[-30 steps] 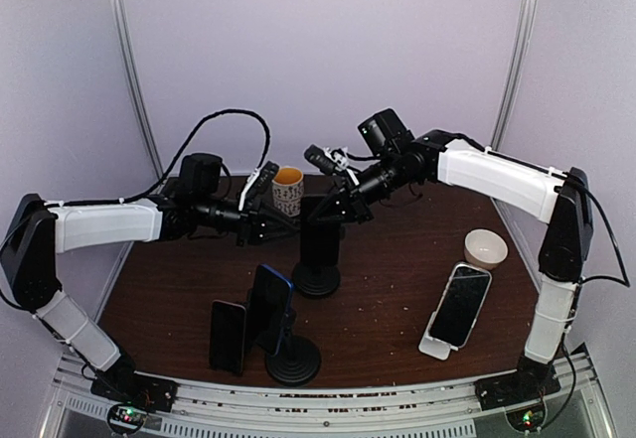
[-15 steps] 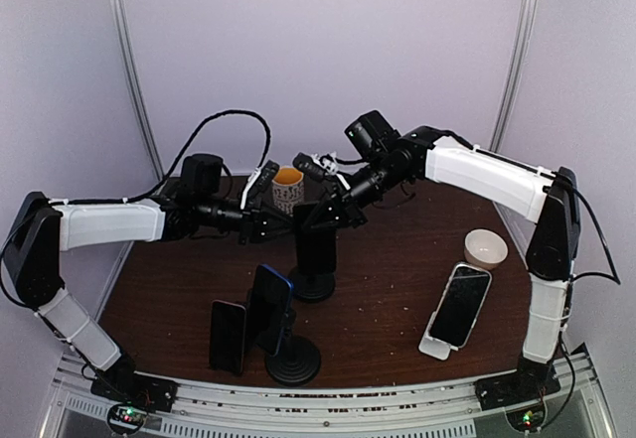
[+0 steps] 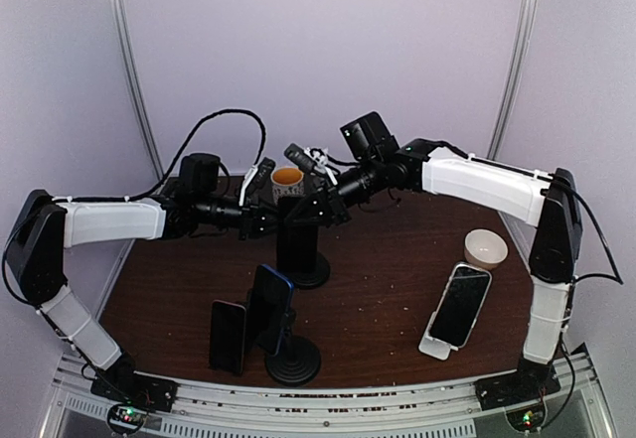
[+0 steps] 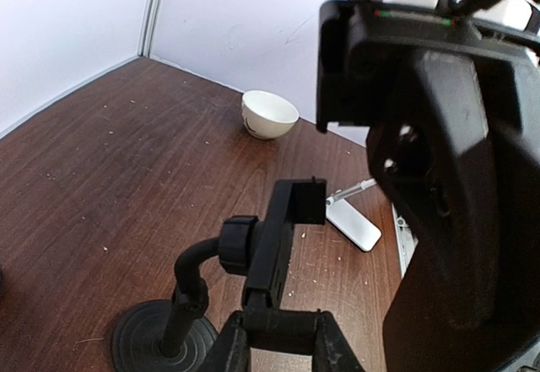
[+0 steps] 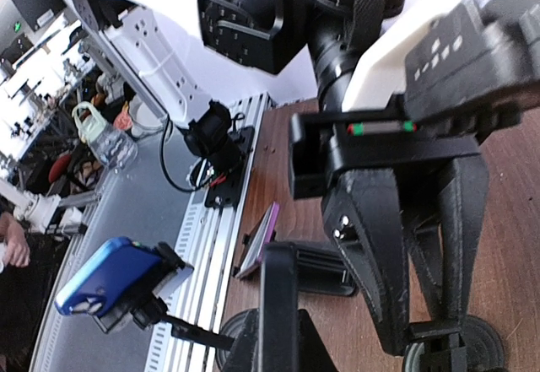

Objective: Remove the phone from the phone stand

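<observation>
The right pincer (image 5: 277, 351) is closed on the thin edge of the black phone (image 5: 278, 292), which stands upright between its fingers, out of the cradle. The left pincer (image 4: 278, 342) is narrow and grips the upper part of the phone stand (image 4: 274, 245). The cradle rises just above its fingers. A white bowl (image 4: 268, 115) lies well beyond it.
</observation>
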### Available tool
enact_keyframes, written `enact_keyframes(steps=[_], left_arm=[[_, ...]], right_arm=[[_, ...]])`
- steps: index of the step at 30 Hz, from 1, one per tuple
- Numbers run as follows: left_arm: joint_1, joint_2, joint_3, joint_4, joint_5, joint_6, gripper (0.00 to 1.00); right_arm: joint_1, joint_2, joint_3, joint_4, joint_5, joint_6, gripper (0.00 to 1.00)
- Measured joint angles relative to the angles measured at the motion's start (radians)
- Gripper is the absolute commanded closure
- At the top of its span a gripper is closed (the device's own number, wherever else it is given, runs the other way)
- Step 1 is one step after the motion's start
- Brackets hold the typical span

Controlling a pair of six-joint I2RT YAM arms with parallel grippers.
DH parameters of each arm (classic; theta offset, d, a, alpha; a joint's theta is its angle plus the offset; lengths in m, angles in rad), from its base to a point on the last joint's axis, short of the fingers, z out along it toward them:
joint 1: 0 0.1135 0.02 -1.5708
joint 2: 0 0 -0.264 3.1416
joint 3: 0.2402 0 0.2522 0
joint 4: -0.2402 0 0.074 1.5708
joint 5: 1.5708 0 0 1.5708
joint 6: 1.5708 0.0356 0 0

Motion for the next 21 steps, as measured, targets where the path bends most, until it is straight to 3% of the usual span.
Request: enact_keyframes(steps=[21], left_arm=[[0.026,-0.014,0.007,-0.03,-0.024,-0.005,1.0]], right_arm=[[-0.079,-0.201,-0.22,0.398,-0.001,0.341,1.0]])
